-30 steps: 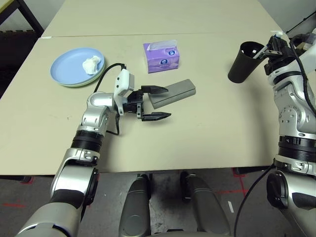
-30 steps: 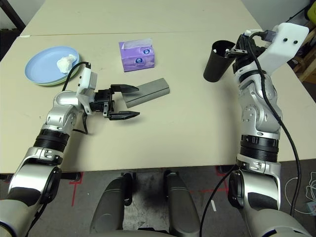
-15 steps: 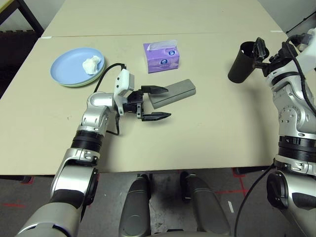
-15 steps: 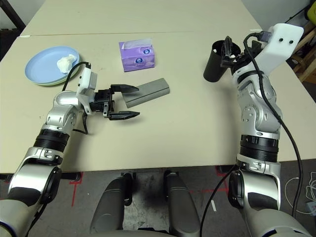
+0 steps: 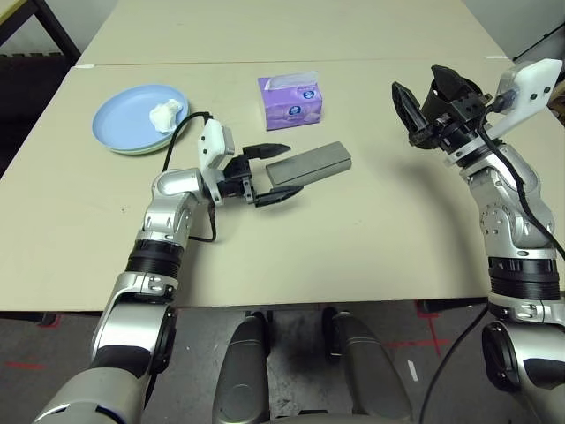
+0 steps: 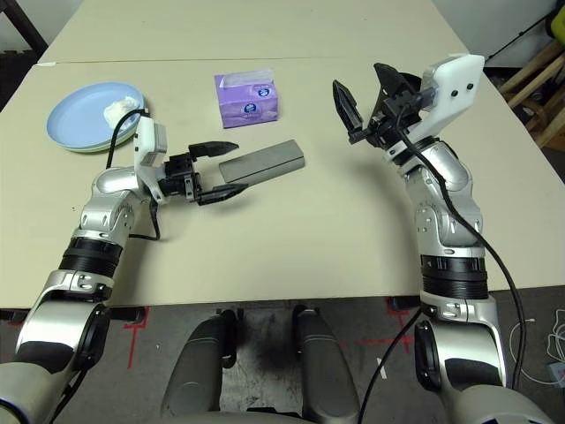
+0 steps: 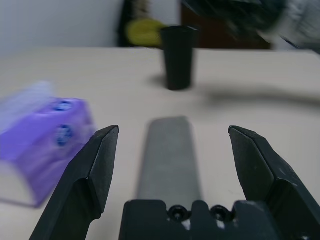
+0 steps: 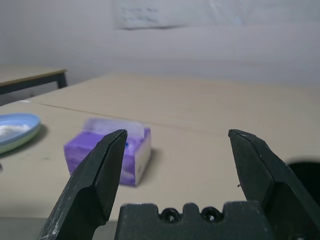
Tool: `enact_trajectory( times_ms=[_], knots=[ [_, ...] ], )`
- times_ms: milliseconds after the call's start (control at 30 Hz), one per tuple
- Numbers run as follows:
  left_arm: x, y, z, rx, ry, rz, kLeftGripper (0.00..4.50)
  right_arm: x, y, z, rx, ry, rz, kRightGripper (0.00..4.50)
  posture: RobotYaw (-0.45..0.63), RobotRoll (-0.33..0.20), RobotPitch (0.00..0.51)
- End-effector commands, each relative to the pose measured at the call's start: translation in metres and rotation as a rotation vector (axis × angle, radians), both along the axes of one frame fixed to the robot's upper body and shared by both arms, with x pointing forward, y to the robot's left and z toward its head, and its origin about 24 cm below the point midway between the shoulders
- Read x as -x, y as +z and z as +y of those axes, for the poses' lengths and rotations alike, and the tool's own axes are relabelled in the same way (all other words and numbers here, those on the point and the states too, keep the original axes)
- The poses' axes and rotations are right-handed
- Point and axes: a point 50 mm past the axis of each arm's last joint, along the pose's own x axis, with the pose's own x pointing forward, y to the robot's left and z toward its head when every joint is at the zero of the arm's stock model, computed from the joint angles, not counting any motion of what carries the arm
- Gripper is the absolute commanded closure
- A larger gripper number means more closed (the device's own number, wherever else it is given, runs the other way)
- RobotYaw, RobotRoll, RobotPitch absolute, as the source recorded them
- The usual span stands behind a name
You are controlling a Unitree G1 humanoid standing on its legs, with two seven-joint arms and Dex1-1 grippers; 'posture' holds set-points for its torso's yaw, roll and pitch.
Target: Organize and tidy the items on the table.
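My left gripper (image 5: 290, 170) is open, its two black fingers straddling the near end of the grey oblong glasses case (image 5: 313, 163), which lies flat mid-table; in the left wrist view the case (image 7: 169, 155) runs between the fingers. My right gripper (image 5: 417, 81) is open and raised at the right, holding nothing. The black tapered cup (image 7: 178, 57) stands upright beyond the case; in the eye views the right gripper covers it. The purple tissue box (image 5: 290, 102) sits behind the case. At far left a crumpled white tissue (image 5: 164, 115) lies on the light blue plate (image 5: 124, 124), stacked on a pale green plate (image 5: 132, 152).
The pale beige table (image 5: 371, 238) has bare room in front of the case and between the two arms. A second table joins along the far edge. My left arm's black cable loops above the table beside the plates.
My right gripper has opened, come off the cup's rim and swung left in front of it. My left gripper has moved forward so its fingers now flank the case's end.
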Motion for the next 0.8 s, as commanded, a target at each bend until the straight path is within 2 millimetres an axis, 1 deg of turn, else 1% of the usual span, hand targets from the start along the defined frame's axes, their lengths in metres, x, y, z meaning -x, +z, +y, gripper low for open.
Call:
enact_trajectory(
  times_ms=[33,67,167,267,333,400,500,633,800],
  knots=[
    [-0.003,0.003,0.015,0.080,0.253,-0.042,0.00,0.008,-0.018,-0.010,-0.085,-0.109,0.050,0.03,0.10,0.000,0.188],
    [-0.003,0.002,0.019,0.096,0.313,-0.045,0.00,0.010,-0.023,-0.012,-0.100,-0.143,0.060,0.03,0.10,0.000,0.189],
    [-0.002,-0.001,0.029,0.105,0.411,-0.042,0.00,0.015,-0.034,-0.011,-0.114,-0.191,0.083,0.03,0.10,0.000,0.190],
    [-0.004,0.003,0.043,0.154,0.568,-0.069,0.00,0.017,-0.042,-0.008,-0.091,-0.202,0.097,0.03,0.09,0.000,0.191],
    [-0.003,0.007,0.055,0.204,0.691,-0.099,0.00,0.019,-0.045,-0.015,-0.069,-0.233,0.097,0.03,0.09,0.000,0.190],
    [-0.001,0.008,0.061,0.224,0.751,-0.112,0.00,0.021,-0.045,-0.019,-0.055,-0.252,0.095,0.03,0.08,0.000,0.192],
    [0.009,0.003,0.080,0.261,0.892,-0.112,0.00,0.023,-0.046,-0.038,0.003,-0.262,0.079,0.03,0.08,0.000,0.192],
    [0.021,-0.003,0.099,0.284,0.994,-0.089,0.00,0.022,-0.045,-0.044,0.031,-0.195,0.058,0.03,0.08,0.000,0.195],
    [0.038,-0.005,0.117,0.285,1.045,-0.091,0.00,0.020,-0.049,-0.051,-0.007,-0.233,0.067,0.03,0.09,0.000,0.199]
  ],
)
